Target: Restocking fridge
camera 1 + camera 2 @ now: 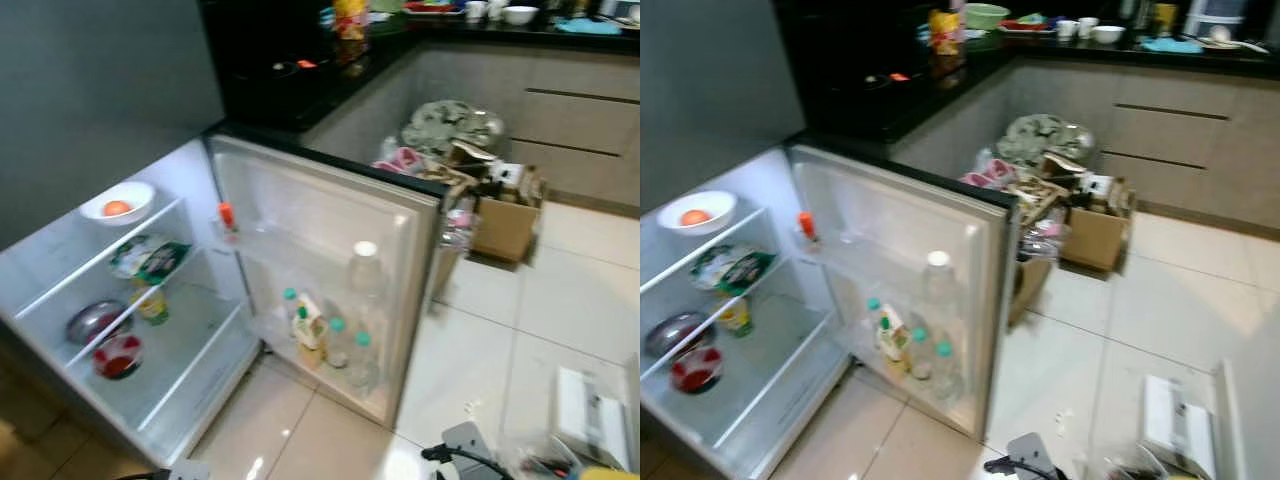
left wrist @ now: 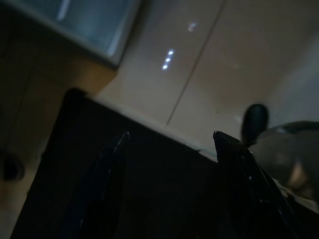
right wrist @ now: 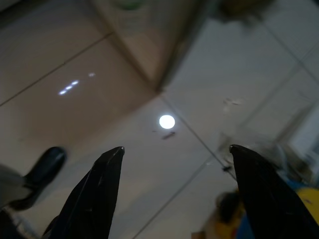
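Observation:
A small fridge [image 1: 60, 265] stands open at my left, its door [image 1: 330, 230] swung wide toward me. On its top shelf sits a white bowl [image 1: 117, 203] with something orange in it. Below lie a green packet [image 1: 148, 257], a yellow jar [image 1: 152, 303], a metal bowl [image 1: 92, 322] and a red-lidded tub [image 1: 118, 356]. The door rack holds several bottles [image 1: 330, 335] and a tall clear one [image 1: 365, 270]. My left gripper [image 2: 169, 137] is open over a black flat-topped object and floor tiles. My right gripper [image 3: 174, 149] is open above the pale tiled floor.
A cardboard box [image 1: 505, 215] piled with rubbish stands behind the door by the grey cabinets [image 1: 580, 120]. A dark counter [image 1: 290, 70] carries dishes. White packaging [image 1: 590, 415] and a cable [image 1: 455, 455] lie on the floor at my right.

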Robot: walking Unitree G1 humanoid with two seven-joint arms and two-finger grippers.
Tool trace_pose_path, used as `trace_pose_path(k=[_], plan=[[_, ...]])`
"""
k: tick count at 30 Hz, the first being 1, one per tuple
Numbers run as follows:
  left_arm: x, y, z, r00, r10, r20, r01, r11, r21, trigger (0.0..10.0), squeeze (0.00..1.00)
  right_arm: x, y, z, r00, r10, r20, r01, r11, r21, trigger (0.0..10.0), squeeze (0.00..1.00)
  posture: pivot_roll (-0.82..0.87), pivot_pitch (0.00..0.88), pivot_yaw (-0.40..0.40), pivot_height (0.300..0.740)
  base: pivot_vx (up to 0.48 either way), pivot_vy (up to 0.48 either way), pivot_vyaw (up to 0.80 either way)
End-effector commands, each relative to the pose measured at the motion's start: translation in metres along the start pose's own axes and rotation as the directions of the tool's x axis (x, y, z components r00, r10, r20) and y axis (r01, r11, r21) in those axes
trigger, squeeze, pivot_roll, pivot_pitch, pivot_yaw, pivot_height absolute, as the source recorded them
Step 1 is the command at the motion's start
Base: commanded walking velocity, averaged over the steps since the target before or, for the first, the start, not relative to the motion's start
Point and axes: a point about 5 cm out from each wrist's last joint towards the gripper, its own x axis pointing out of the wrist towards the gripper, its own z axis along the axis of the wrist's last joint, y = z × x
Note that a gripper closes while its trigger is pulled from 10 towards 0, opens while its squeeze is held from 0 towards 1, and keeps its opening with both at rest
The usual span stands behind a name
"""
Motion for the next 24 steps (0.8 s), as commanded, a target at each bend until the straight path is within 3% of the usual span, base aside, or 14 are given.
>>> trace_pose_path(k=[1,9,16,20,24], plan=[[-0.001,0.000,-0.005,1.000,-0.001,-0.017,0.001,1.000,0.005,10.0,0.00,-0.003,0.000,-0.007,1.000,-0.003,-0.030,0.003,1.000,0.003,10.0,0.00,-0.08,0.098,0.030,0.740,0.000,0.000,0.80],[-0.002,0.000,-0.005,1.000,-0.001,-0.018,0.001,1.000,0.003,10.0,0.00,-0.003,0.000,-0.008,0.999,-0.008,-0.033,0.008,1.000,0.000,10.0,0.00,-0.08,0.101,0.027,0.740,0.000,0.000,0.76],[-0.002,0.002,-0.008,0.999,0.036,-0.027,-0.038,0.997,-0.072,10.0,0.00,-0.004,-0.005,-0.009,1.000,-0.005,-0.017,0.004,1.000,-0.007,10.0,0.00,-0.12,0.121,-0.008,0.740,0.000,0.000,0.31],[-0.002,-0.003,-0.011,0.997,0.061,-0.045,-0.066,0.988,-0.139,10.0,0.00,-0.010,-0.024,-0.016,1.000,-0.015,-0.015,0.015,0.999,-0.037,10.0,0.00,-0.18,0.143,-0.064,0.740,0.000,0.000,0.00],[-0.001,-0.008,-0.011,0.997,0.065,-0.048,-0.072,0.983,-0.170,10.0,0.00,-0.014,-0.037,-0.022,0.999,-0.031,-0.028,0.029,0.998,-0.060,10.0,0.00,-0.18,0.144,-0.067,0.740,0.000,0.000,0.00]])
